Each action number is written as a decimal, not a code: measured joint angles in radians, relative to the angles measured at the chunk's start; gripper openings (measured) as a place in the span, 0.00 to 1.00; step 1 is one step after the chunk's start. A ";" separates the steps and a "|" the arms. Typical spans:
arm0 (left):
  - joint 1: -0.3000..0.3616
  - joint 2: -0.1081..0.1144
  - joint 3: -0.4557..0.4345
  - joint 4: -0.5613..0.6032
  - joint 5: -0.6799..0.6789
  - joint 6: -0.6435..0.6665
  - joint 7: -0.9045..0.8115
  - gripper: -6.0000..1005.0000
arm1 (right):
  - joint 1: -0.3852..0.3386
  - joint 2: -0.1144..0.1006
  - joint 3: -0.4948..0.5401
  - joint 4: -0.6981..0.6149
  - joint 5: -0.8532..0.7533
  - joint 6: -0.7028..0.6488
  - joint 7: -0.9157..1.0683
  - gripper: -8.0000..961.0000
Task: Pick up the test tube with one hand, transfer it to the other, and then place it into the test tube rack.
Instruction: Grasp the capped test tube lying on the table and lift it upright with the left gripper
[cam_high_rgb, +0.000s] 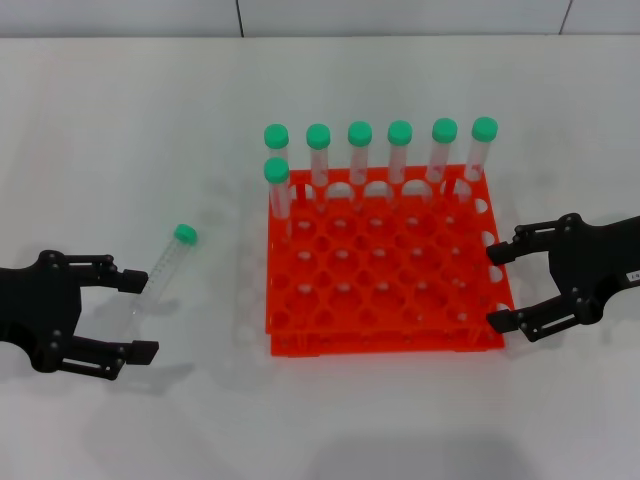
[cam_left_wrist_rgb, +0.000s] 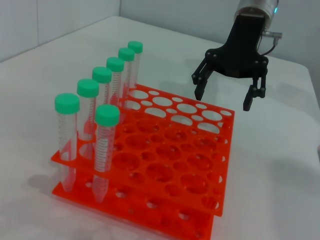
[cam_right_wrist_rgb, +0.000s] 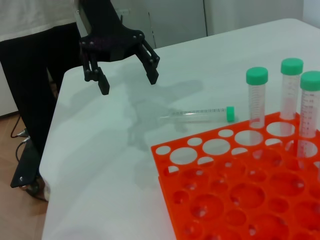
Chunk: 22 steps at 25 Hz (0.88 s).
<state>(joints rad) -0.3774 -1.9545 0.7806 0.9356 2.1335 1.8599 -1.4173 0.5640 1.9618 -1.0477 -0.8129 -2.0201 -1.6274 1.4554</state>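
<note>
The test tube (cam_high_rgb: 162, 272), clear with a green cap, lies on the white table left of the orange-red rack (cam_high_rgb: 380, 345); it also shows in the right wrist view (cam_right_wrist_rgb: 197, 116). My left gripper (cam_high_rgb: 140, 315), black and unlabelled, is open and empty, its fingertips straddling the tube's bottom end in the head view; the right wrist view shows this gripper (cam_right_wrist_rgb: 128, 82) raised above the table, short of the tube. My right gripper (cam_high_rgb: 498, 288), with a small white label, is open and empty beside the rack's right edge; it also shows in the left wrist view (cam_left_wrist_rgb: 223, 99).
Several green-capped tubes (cam_high_rgb: 360, 150) stand upright along the rack's back row, one more in the second row at the left (cam_high_rgb: 277, 180). The rack's other holes (cam_left_wrist_rgb: 215, 209) stand empty. The table's far edge meets a wall.
</note>
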 joint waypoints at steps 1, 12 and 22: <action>0.000 0.000 0.000 0.000 0.000 0.000 0.000 0.84 | 0.000 0.000 0.000 0.000 0.001 -0.001 -0.001 0.89; 0.000 -0.004 0.003 0.017 0.000 0.005 -0.078 0.84 | -0.002 0.001 0.001 -0.002 0.008 -0.009 -0.012 0.89; -0.010 -0.053 0.004 0.199 0.067 -0.005 -0.423 0.84 | -0.003 0.006 0.000 -0.026 0.008 -0.012 -0.013 0.89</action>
<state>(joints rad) -0.3869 -2.0077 0.7847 1.1347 2.2008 1.8544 -1.8404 0.5608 1.9676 -1.0477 -0.8387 -2.0124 -1.6399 1.4423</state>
